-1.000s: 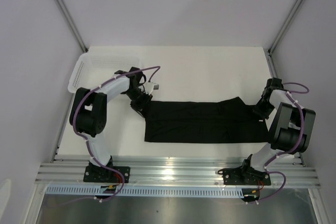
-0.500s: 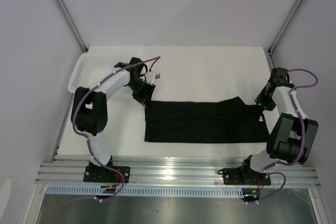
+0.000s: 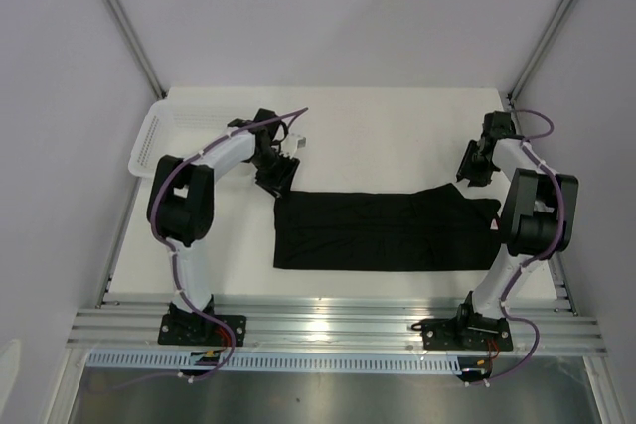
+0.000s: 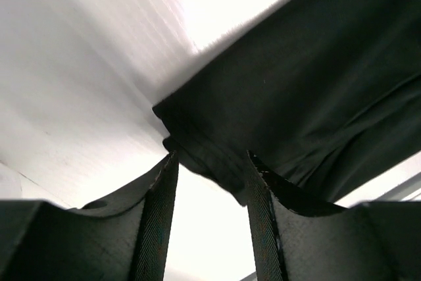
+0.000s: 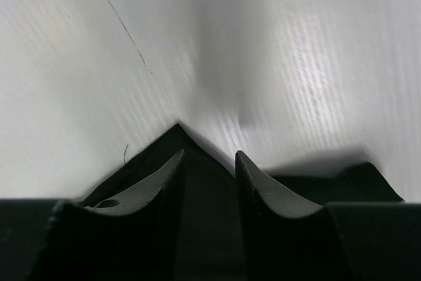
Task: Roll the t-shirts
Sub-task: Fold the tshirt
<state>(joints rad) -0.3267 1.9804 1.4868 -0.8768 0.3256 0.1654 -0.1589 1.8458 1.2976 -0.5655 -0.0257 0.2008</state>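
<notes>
The black t-shirt (image 3: 378, 230) lies flat on the white table, folded into a long band running left to right. My left gripper (image 3: 278, 178) hovers just off its far left corner. In the left wrist view that corner of the t-shirt (image 4: 316, 83) sits just beyond the gripper (image 4: 209, 156), whose jaws are open with the shirt's edge and bare table showing between them. My right gripper (image 3: 467, 174) is at the far right, over a pointed fold. In the right wrist view this gripper (image 5: 209, 154) is open, with the t-shirt's peak (image 5: 187, 139) showing through the gap.
A white mesh basket (image 3: 149, 141) stands at the table's far left edge, behind the left arm. White walls and metal rails close in both sides. The arm bases sit on the rail at the near edge.
Both grippers have opened. The left one let go of the shirt's corner and backed off slightly. The right arm swung from the shirt's right end up and left to its far edge.
</notes>
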